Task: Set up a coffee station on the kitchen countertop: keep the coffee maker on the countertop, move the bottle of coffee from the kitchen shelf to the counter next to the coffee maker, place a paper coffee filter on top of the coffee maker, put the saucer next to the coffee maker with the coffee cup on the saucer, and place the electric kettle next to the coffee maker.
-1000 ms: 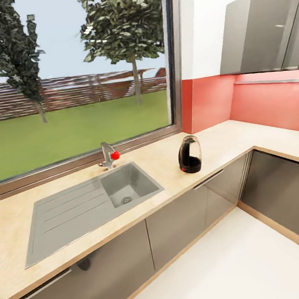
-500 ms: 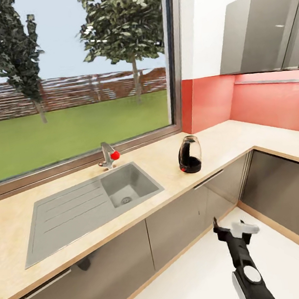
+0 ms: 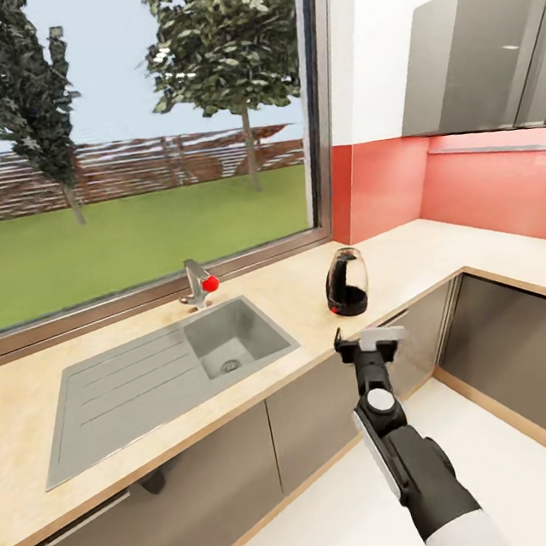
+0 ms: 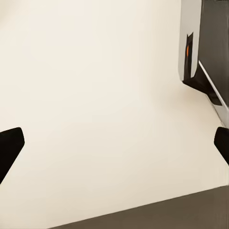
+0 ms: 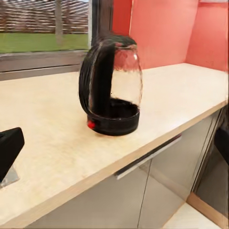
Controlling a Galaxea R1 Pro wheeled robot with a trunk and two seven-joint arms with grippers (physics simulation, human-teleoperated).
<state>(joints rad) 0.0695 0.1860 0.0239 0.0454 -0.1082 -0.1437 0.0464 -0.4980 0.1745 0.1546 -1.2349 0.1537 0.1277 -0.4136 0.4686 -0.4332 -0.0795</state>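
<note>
Clear glass body on a black base with black handle and small red switch: electric kettle, upright on the beige countertop, between the grey sink and the red-walled corner. Right gripper, jaws spread wide, empty, raised before the counter edge, pointing at the kettle, apart from it.

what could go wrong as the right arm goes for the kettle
The electric kettle stands near the countertop's front edge, so a push from the open right gripper could tip it or slide it off. The gripper sits about level with that edge, so going straight ahead may hit the counter or the drawer handle.
</note>
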